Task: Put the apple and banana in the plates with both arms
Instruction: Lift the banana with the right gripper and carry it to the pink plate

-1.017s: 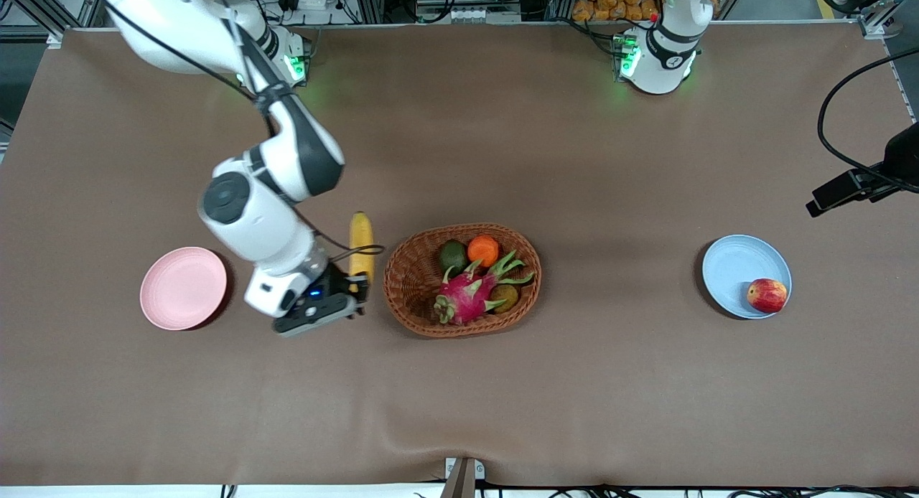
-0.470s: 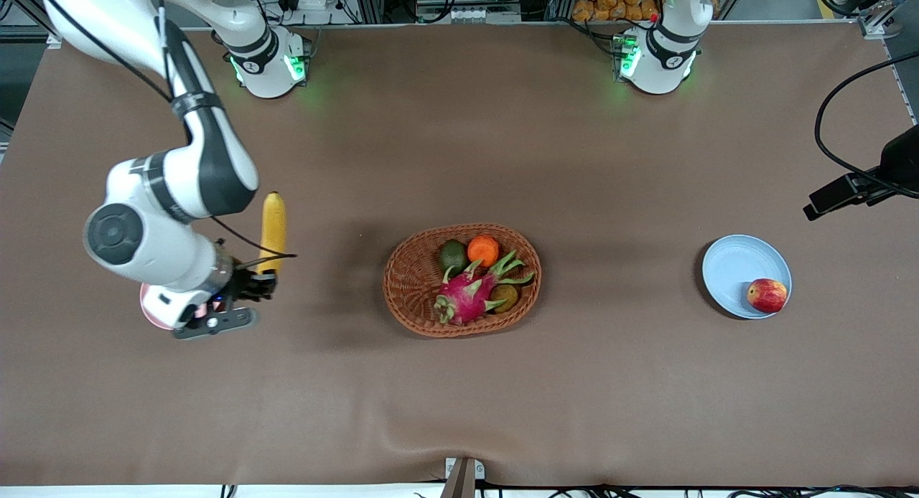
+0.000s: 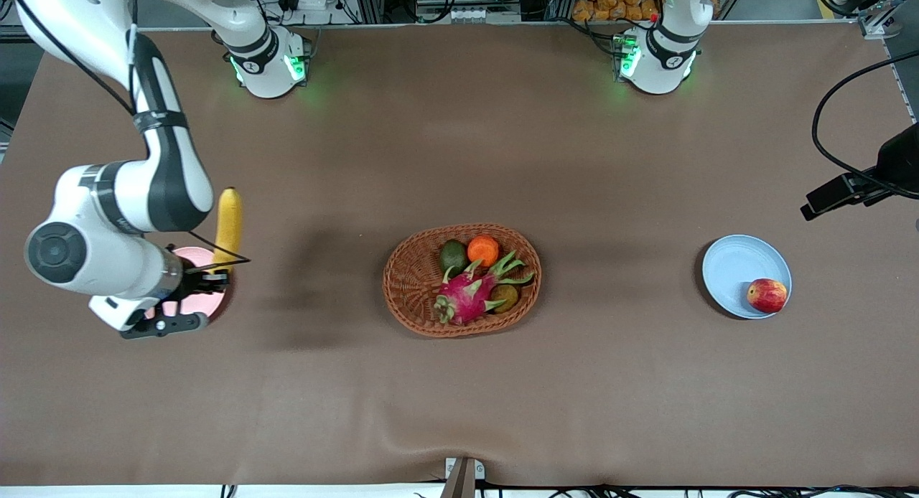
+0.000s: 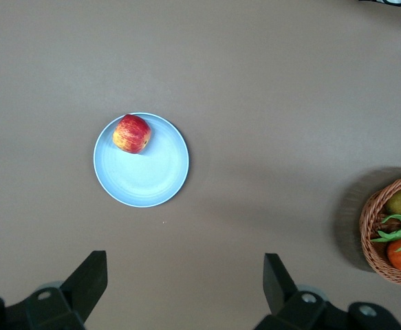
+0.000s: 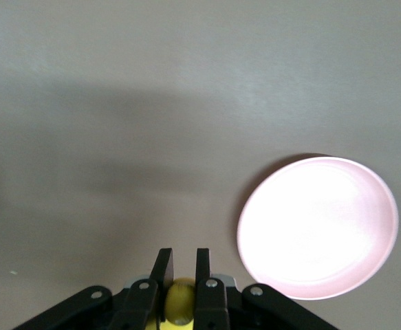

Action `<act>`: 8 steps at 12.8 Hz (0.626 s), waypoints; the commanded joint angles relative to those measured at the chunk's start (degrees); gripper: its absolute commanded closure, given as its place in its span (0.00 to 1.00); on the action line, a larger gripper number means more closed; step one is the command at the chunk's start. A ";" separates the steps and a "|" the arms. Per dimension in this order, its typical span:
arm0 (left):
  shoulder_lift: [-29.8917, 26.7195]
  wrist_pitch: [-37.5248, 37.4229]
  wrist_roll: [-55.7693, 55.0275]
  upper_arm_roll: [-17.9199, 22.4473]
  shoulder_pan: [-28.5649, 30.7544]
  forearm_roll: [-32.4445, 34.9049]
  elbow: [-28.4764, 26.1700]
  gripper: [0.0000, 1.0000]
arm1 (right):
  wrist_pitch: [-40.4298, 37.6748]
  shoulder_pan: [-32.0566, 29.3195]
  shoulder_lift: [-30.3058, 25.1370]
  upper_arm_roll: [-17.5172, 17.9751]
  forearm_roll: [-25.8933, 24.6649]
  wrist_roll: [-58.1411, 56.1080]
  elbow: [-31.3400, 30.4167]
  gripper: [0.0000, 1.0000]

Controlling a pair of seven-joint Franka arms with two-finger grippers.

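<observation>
My right gripper [image 3: 215, 277] is shut on the banana [image 3: 228, 225] and holds it in the air over the rim of the pink plate [image 3: 188, 303]. In the right wrist view the fingers [image 5: 163, 269] clamp the banana's end [image 5: 181, 300] with the pink plate [image 5: 317, 227] below and to one side. The red apple [image 3: 767, 295] lies in the light blue plate [image 3: 736, 265] at the left arm's end of the table. In the left wrist view my left gripper [image 4: 185, 283] is open and empty, high over the table beside the blue plate [image 4: 145, 175] and the apple [image 4: 132, 133].
An oval wicker basket [image 3: 409, 283] sits mid-table holding an orange [image 3: 483, 250], an avocado [image 3: 453, 256], a dragon fruit [image 3: 467, 296] and a kiwi. A black camera mount and cable [image 3: 854, 186] hang over the left arm's end.
My right arm has carried the banana from beside the basket toward the right arm's end of the table, to over the pink plate. The apple and the blue plate have not moved.
</observation>
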 commanded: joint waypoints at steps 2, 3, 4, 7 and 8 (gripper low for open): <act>0.29 -0.34 0.78 0.28 -0.16 -0.77 1.10 0.00 | 0.00 -4.44 0.67 -0.74 -0.08 -10.82 -0.02 1.00; 0.29 -0.34 0.78 0.28 -0.16 -0.77 1.11 0.00 | 0.26 -5.68 1.98 -0.74 -0.17 -13.03 0.25 1.00; 0.29 -0.34 0.78 0.19 -0.16 -0.77 1.11 0.00 | 1.22 -6.82 3.38 -0.74 -0.25 -14.18 1.21 1.00; 0.29 -0.34 0.69 0.19 -0.34 -0.68 1.28 0.00 | 9.55 -9.11 7.52 -0.74 -0.08 -15.78 1.83 1.00; 0.29 -0.34 0.69 0.19 -0.43 -0.68 1.28 0.00 | 12.89 -9.73 8.92 -0.74 -0.08 -15.78 1.83 1.00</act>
